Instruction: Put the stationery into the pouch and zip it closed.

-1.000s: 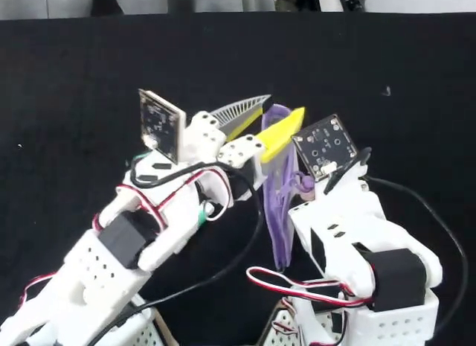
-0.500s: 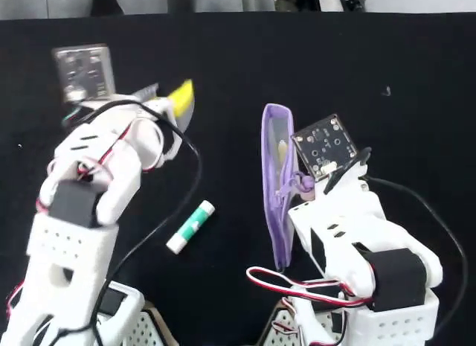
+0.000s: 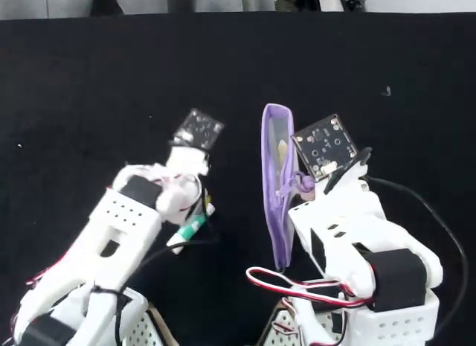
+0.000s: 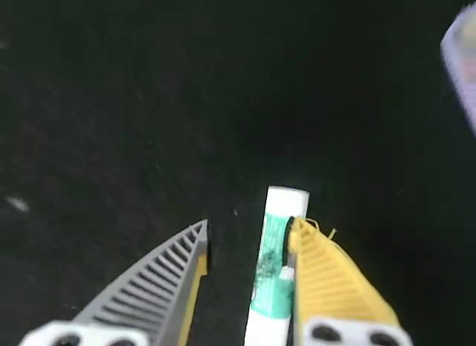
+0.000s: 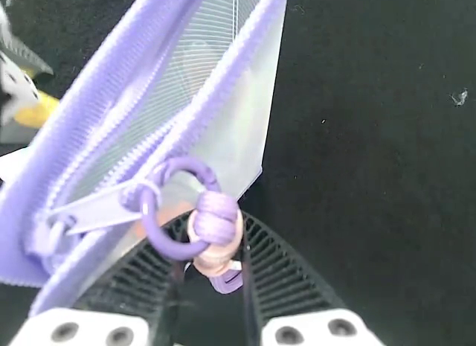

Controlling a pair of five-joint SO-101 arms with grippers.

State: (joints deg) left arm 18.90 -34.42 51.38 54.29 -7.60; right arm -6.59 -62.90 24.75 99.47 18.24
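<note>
currently left jaws gape around the glue stick (image 4: 274,279); right jaws clamp the upright purple pouch (image 3: 274,204).

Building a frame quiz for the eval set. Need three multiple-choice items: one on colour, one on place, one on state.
1. The pouch held by the right end effector is:
A) purple B) red C) green
2. The glue stick lies:
A) inside the pouch B) on the table, within the open left end effector C) on top of the pouch
3. The pouch's zipper is:
A) fully closed B) open C) torn off

Key: 1 A, its trim and zipper are purple. 2 B, the left wrist view shows it between the spread fingers. 3 B, the zipper rows stand apart.
</note>
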